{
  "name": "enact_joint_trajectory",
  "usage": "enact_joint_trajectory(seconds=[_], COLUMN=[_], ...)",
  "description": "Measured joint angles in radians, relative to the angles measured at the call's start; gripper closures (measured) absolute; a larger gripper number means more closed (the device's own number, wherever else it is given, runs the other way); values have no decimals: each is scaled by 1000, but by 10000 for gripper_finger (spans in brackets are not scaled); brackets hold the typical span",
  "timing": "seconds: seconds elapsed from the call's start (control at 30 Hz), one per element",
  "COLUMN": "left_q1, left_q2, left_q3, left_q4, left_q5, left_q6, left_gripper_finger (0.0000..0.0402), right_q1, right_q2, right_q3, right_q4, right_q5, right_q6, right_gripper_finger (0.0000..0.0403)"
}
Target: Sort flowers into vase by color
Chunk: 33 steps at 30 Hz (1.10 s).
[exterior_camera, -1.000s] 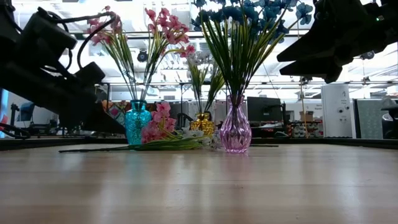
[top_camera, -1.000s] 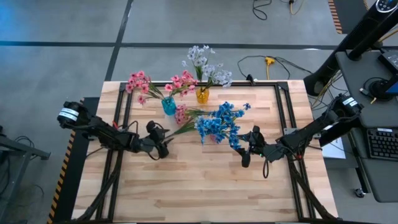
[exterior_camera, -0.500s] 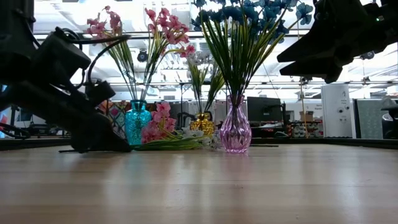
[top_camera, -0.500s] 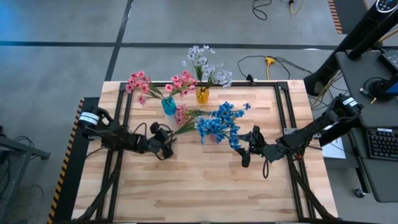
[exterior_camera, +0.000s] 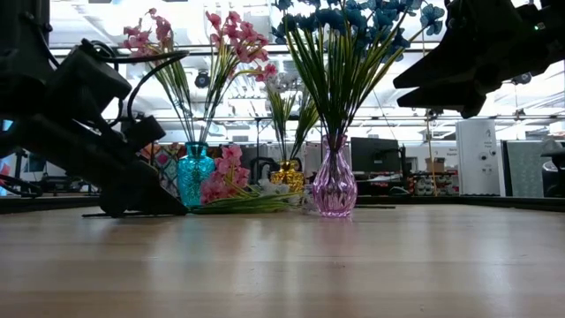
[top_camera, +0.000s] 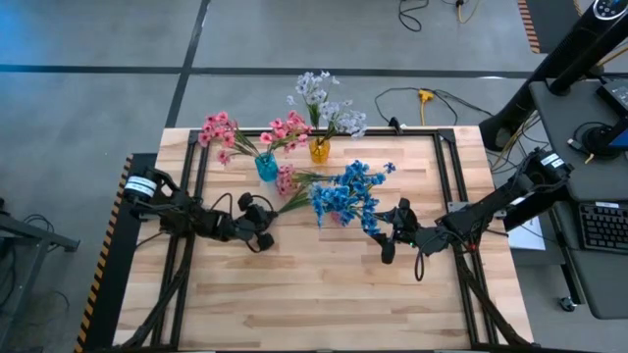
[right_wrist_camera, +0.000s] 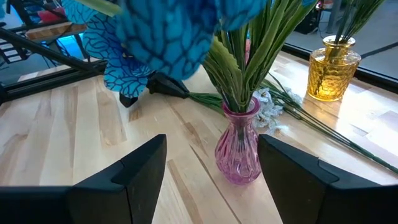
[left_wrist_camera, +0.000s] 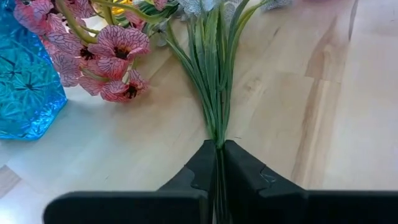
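Whereas a second ago it stood back and spread, the left gripper now pinches the stems of the flowers lying on the tabletop beside the teal vase; the right gripper, fingers spread, is unmoved.

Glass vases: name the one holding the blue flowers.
The pink glass vase, nearest the right pincer; the teal vase holds pink blooms, the amber vase pale ones.

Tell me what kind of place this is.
Probably a robotics lab or workshop: a wooden table on a dark metal frame, loose cables across a grey floor, and a keyboard on a desk beside the table.
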Motion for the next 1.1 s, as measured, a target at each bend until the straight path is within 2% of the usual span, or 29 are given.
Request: enact_joint_trajectory(seconds=[0.27, 0.47, 1.1], left_q1=[1, 1, -1], left_q2=[-9, -69, -542], left_q3=[-1, -5, -2], left_q4=[-8, -52, -519], left_q5=[7, 61, 177], left_q6=[4, 20, 2], left_gripper_finger=[399, 400, 401], right_q1=[0, 0, 0], right_q2=[0, 0, 0], right_q3=[0, 0, 0], right_q4=[0, 0, 0], right_q5=[-1, -3, -7], right_q6=[0, 7, 15], right_gripper_finger=[160, 156, 161])
